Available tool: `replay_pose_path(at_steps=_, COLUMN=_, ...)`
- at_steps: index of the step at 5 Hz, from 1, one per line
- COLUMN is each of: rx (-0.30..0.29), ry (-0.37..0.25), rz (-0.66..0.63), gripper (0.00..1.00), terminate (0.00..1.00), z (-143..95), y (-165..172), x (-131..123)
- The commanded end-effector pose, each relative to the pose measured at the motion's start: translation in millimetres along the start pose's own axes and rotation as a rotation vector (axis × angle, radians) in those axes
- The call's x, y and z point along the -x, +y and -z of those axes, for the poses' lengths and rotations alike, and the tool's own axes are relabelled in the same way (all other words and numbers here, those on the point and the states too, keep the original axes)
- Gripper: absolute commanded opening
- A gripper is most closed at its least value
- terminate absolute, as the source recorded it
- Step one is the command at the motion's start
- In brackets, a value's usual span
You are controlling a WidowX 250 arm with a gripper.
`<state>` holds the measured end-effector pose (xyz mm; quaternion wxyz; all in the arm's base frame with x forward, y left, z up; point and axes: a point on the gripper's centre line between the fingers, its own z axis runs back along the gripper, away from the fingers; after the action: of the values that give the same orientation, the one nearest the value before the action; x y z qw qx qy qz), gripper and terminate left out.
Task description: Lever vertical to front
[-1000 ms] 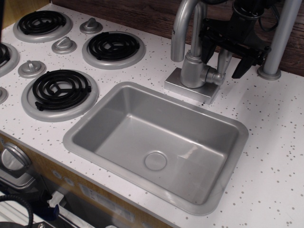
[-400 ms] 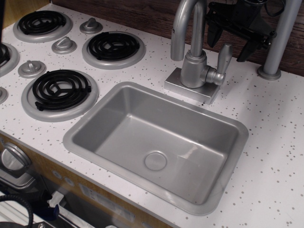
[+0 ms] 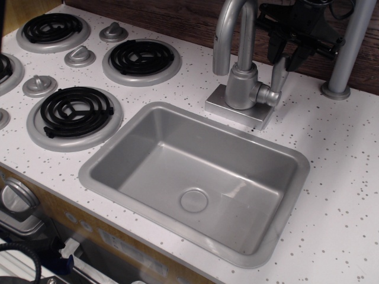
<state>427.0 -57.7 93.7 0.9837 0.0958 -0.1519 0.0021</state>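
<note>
The lever is a short silver paddle that stands upright on a stubby side arm at the right of the faucet body. My black gripper hangs over it from the upper right. Its two fingers sit close on either side of the lever's top, which is hidden between them. The gripper looks shut on the lever's upper end.
The tall curved spout rises just left of the gripper. A grey pole stands on the counter to its right. The sink basin lies in front of the faucet. Black burners and round knobs are at the left.
The gripper rose off the lever and stayed wide open above it. It has since narrowed its fingers onto the lever's top. The lever still stands upright.
</note>
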Motion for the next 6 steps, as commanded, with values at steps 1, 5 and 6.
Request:
replay_pose_path(at_steps=1, rx=0.001, ry=0.025, rz=-0.058, gripper=0.00, terminate=0.00, z=-21, y=3, x=14)
replay_pose_path(at_steps=5, rx=0.128, ry=0.168, rz=-0.061, gripper=0.00, terminate=0.00, z=21, y=9, x=53)
replay_pose_path(at_steps=6, rx=0.140, ry=0.163, rz=-0.057, gripper=0.00, terminate=0.00, z=24, y=8, x=52)
